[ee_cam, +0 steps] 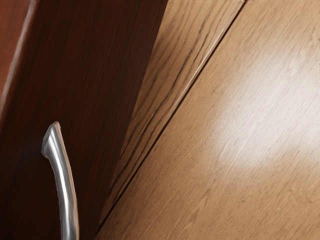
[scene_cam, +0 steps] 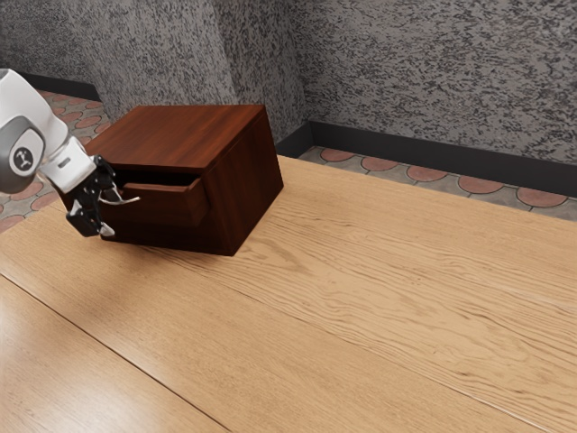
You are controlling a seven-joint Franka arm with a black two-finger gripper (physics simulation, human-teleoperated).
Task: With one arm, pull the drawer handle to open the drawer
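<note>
Currently the end effector [scene_cam: 97, 209] sits at the silver handle [scene_cam: 126, 199] of the drawer [scene_cam: 171, 206], which stands slightly out of its brown cabinet [scene_cam: 194, 135] on the desk [scene_cam: 379, 289]; whether it is clenched, I cannot tell.

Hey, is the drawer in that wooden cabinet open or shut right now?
Partly open: the drawer front stands out from the cabinet, with a dark gap above it. The pincer is at its metal handle.

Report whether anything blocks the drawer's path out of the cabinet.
Nothing visible does. The drawer sits slightly out of the cabinet, the claw is at its handle, and only open table lies ahead of the drawer front.
</note>
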